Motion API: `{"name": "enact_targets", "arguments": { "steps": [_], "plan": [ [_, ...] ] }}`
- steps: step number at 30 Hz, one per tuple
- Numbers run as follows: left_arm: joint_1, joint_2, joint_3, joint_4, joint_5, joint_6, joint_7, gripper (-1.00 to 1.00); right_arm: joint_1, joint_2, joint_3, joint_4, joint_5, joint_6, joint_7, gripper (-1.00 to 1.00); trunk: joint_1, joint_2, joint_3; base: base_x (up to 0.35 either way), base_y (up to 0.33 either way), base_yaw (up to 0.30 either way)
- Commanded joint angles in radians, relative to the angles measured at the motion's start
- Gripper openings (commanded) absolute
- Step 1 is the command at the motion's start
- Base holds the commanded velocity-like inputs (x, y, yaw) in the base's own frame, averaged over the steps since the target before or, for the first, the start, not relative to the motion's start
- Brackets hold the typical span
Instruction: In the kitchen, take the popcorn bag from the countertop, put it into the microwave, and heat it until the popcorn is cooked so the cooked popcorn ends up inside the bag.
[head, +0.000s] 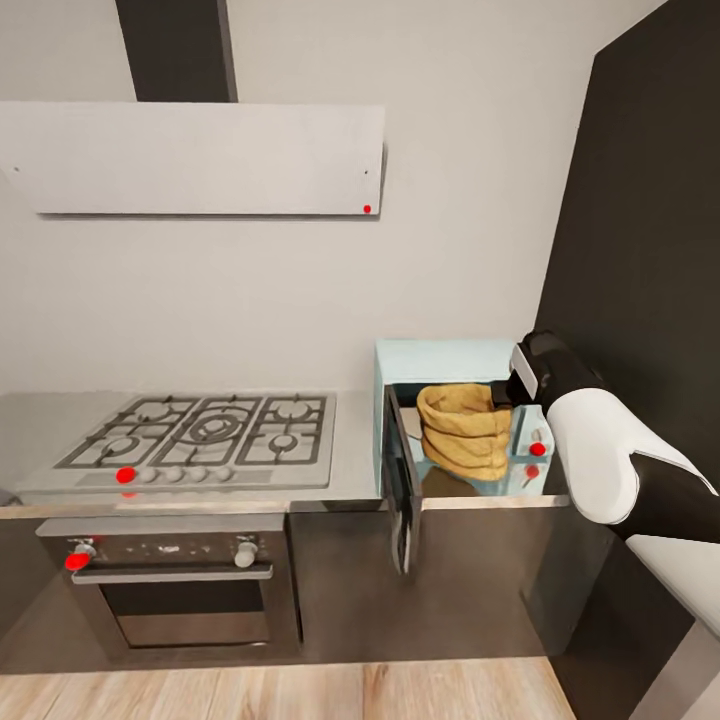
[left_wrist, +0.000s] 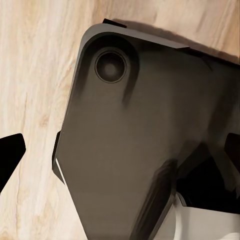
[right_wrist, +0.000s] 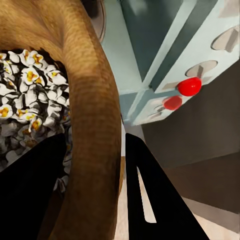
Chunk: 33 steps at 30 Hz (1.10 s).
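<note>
Popcorn (right_wrist: 22, 107), white and puffed, fills the popcorn bag (head: 463, 430), which sits in the open mouth of the microwave (head: 440, 365) at the right end of the desk (head: 355, 480), door swung out toward the near side. The right tool (right_wrist: 95, 195) has its 2 fingers astride the bag's rolled rim, 1 inside and 1 outside, apparently pinching it; the left tool's state I cannot tell. I judge the sack light, soft and easily crushed, so the thick rolled rim is the best hold, kept upright so nothing spills.
</note>
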Motion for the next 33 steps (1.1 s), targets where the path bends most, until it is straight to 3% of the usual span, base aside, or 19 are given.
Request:
{"name": "enact_targets", "arguments": {
  "steps": [1,19,22,33],
  "plan": [
    [0.0,0.0,0.001,-0.001,0.003,-0.001,0.001,1.0,-0.002,0.001,-0.007,-0.019,-0.015,-0.002,-0.006,-1.0,0.0,-0.001,-0.001,0.15,0.0,0.0],
    [0.0,0.0,0.001,-0.001,0.003,-0.001,0.001,1.0,0.023,0.001,-0.007,-0.016,-0.017,-0.074,-0.006,-1.0,0.0,-0.001,-0.001,0.043,0.0,0.0],
    [0.0,0.0,0.001,-0.001,0.003,-0.001,0.001,1.0,0.055,0.001,-0.007,-0.012,-0.016,-0.09,-0.006,-1.0,0.0,-0.001,-0.001,0.021,0.0,0.0],
    [0.0,0.0,0.001,-0.001,0.003,-0.001,0.001,1.0,0.062,-0.001,-0.007,-0.013,-0.015,-0.094,-0.005,-1.0,0.0,-0.001,-0.001,0.205,0.0,0.0]
  ]
}}
